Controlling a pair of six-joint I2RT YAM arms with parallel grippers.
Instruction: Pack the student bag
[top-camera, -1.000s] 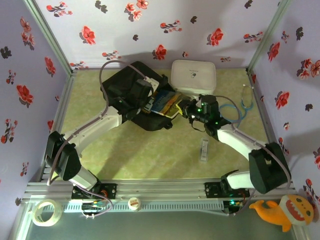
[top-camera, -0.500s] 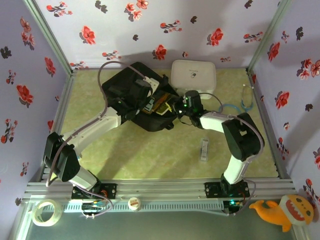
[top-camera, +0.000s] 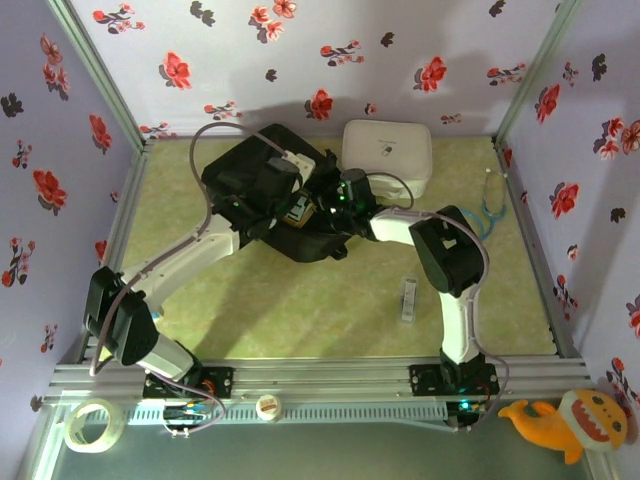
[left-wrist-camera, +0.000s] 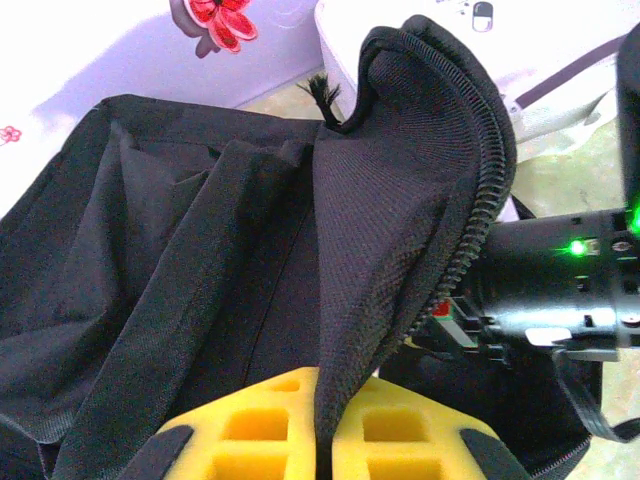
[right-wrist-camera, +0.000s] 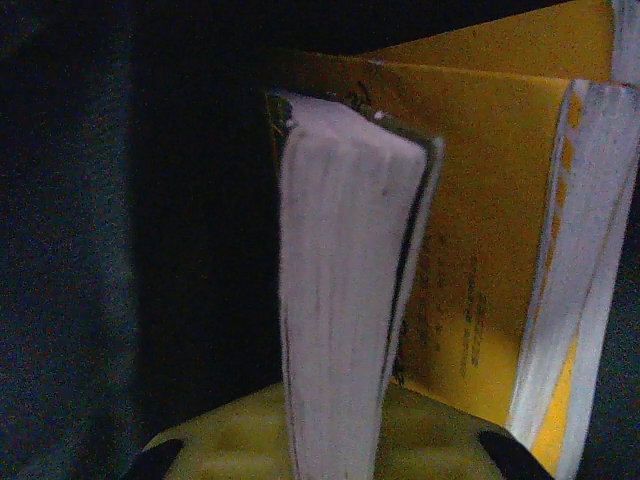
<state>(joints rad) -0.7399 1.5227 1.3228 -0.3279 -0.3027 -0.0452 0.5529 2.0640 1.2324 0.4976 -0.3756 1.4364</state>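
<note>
Since 1 second ago the right arm has swung in from the open table toward the student bag (top-camera: 243, 172), and the book it carries, which then lay out over the bag's opening, now sits mostly inside the dark interior. The left arm has not shifted.

The bag lies at the far-left part of the green table (top-camera: 300, 300), its mouth turned toward the white zip case (top-camera: 388, 148) just beside it on the right. The left gripper (left-wrist-camera: 322, 430) is pressed together on the bag's upper flap: in the left wrist view the zippered black edge runs down between its 2 yellow pads (left-wrist-camera: 250, 432) and stands lifted – the opening gapes beneath it.

The right gripper (right-wrist-camera: 330, 445) reaches into that opening from the case's side. Its jaws pinch a thin book (right-wrist-camera: 340, 290) that stands on edge, white page block facing the camera, with dark fabric to its left. Just beside it on the right stands a second book with a yellow cover (right-wrist-camera: 490, 250), tilted slightly – whether the 2 touch I cannot tell.

On the table near the right arm lies a small white oblong item (top-camera: 408, 298), well apart from the bag, and a blue cord (top-camera: 490, 208) curls by the right wall.
</note>
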